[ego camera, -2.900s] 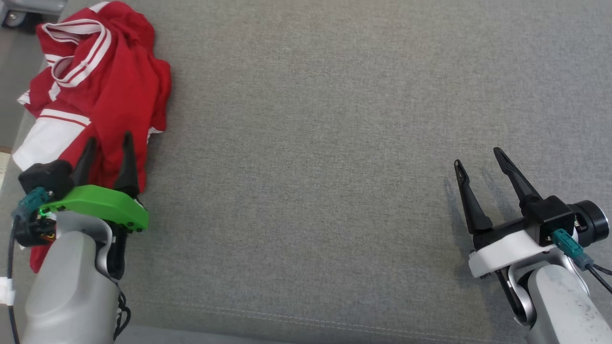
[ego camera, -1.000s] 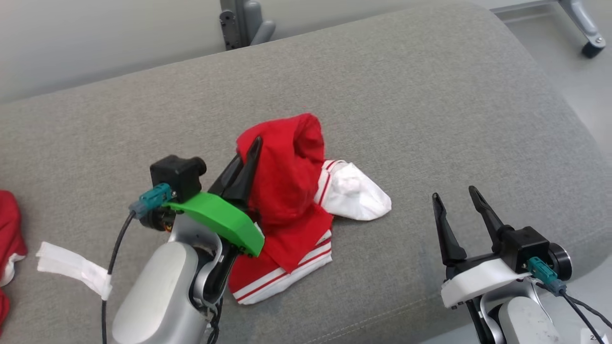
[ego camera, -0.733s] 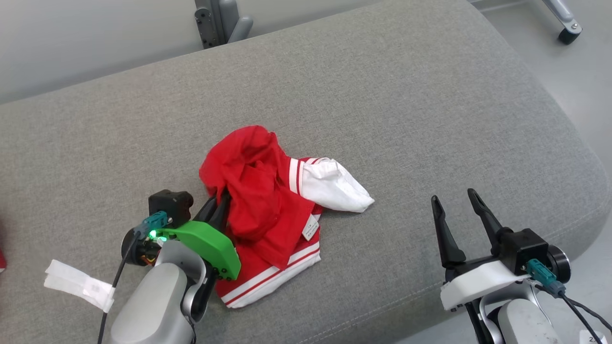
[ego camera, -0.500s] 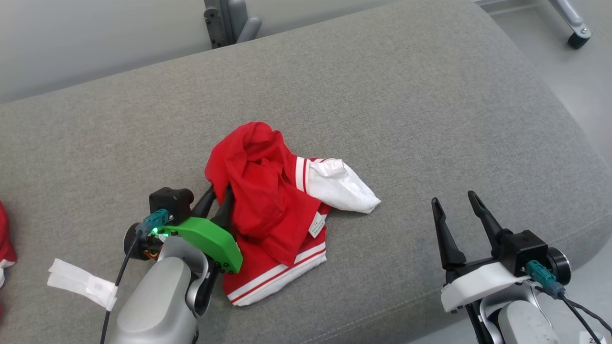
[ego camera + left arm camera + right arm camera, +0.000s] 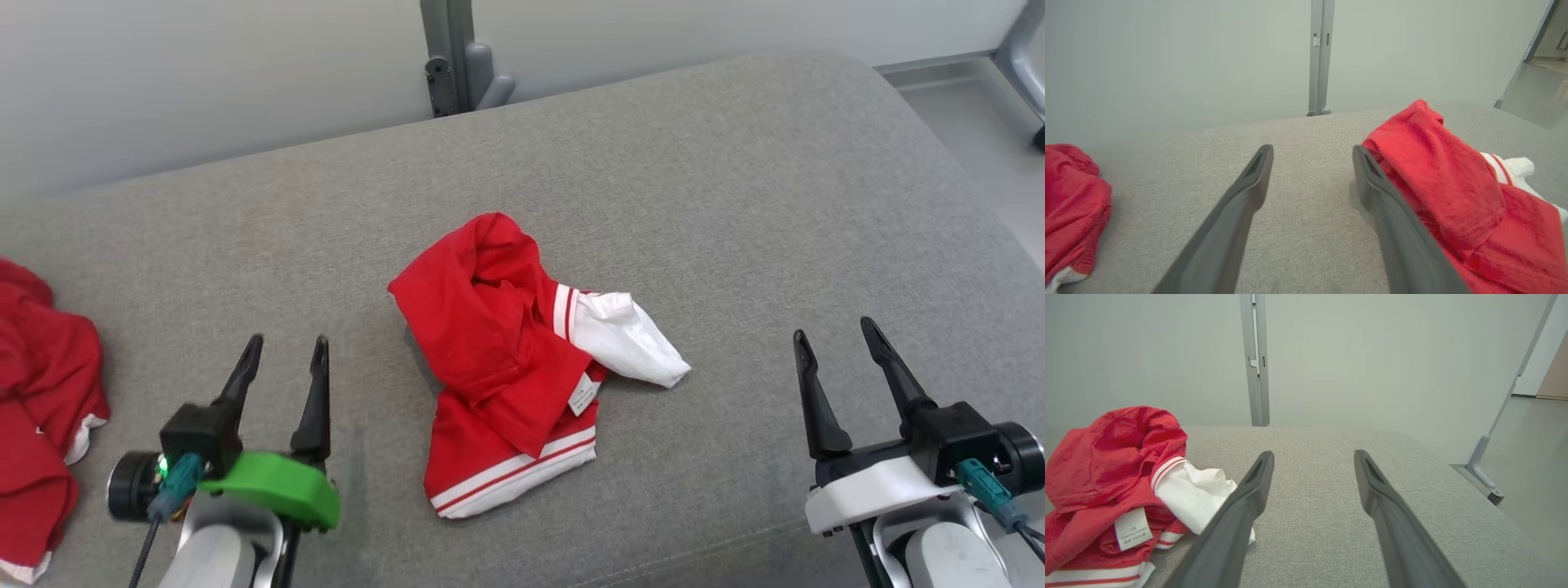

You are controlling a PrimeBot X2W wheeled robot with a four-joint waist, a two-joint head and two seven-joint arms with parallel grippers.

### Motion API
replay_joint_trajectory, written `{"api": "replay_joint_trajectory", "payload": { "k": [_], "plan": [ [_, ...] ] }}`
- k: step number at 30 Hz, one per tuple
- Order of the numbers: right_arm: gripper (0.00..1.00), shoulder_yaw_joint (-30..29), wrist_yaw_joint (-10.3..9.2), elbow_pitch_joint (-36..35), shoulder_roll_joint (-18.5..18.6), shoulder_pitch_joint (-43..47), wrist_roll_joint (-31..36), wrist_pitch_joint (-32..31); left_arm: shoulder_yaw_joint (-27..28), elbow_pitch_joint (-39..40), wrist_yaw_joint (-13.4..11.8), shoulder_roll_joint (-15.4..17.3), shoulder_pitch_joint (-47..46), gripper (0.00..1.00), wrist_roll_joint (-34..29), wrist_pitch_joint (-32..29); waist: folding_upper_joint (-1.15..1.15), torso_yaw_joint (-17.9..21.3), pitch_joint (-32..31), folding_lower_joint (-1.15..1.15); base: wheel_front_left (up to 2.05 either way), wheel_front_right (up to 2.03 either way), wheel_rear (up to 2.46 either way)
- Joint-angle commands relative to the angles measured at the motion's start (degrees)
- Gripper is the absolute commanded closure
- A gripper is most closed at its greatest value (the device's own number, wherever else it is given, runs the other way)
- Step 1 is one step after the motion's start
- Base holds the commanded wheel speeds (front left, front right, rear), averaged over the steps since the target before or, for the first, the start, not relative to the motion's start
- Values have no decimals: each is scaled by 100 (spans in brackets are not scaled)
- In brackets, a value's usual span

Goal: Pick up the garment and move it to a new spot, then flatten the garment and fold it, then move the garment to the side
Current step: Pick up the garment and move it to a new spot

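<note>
The garment [image 5: 506, 359] is a crumpled red piece with white stripes and a white panel, lying in a heap on the middle of the grey cushion [image 5: 735, 204]. It also shows in the left wrist view [image 5: 1453, 196] and the right wrist view [image 5: 1114, 477]. My left gripper [image 5: 283, 353] stands open to the left of the heap, apart from it, nothing between its fingers. My right gripper [image 5: 834, 336] is open over bare cushion to the right of the garment, holding nothing.
Another red garment [image 5: 41, 392] lies at the cushion's left edge, also in the left wrist view [image 5: 1069, 212]. A grey wall with a metal post [image 5: 457, 57] runs behind the cushion. Bare floor [image 5: 971, 114] lies beyond the cushion's right end.
My left gripper opened, let go of the garment and drew back to the left. The garment settled into a low heap. The head camera shifted. The right gripper stayed open.
</note>
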State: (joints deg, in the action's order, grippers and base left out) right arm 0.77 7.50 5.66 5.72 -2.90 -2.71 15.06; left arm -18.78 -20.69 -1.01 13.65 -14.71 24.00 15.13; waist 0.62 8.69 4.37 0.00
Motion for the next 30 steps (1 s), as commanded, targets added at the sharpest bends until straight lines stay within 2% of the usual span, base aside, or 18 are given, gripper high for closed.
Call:
{"api": "replay_joint_trajectory", "payload": {
  "k": [1, 7, 12, 22, 30],
  "plan": [
    [0, -13, -2, -51, 38, 97, 48, 18, 62, 95, -43, 66, 203, 0, -112, 0, -62, -215, -182, 0, 0, 0, 0],
    [0, -38, -2, -150, 204, 264, 110, 18, 725, 660, -173, 118, 1242, 0, -215, 1, -62, -515, -345, 0, 0, 0, 0],
    [0, 6, -2, -37, 276, 313, 130, 18, 1164, 958, 3, 28, 1849, 0, -482, 2, -62, -741, -421, 0, 0, 0, 0],
    [0, -18, -2, 379, 262, 432, 194, 18, 1755, 1046, 590, -365, 2433, 0, -881, 2, -62, -978, -552, 0, 0, 0, 0],
    [0, -5, -2, 619, 234, 472, 187, 18, 1993, 929, 799, -519, 2406, 0, -1071, 2, -62, -999, -555, 0, 0, 0, 0]
  ]
}}
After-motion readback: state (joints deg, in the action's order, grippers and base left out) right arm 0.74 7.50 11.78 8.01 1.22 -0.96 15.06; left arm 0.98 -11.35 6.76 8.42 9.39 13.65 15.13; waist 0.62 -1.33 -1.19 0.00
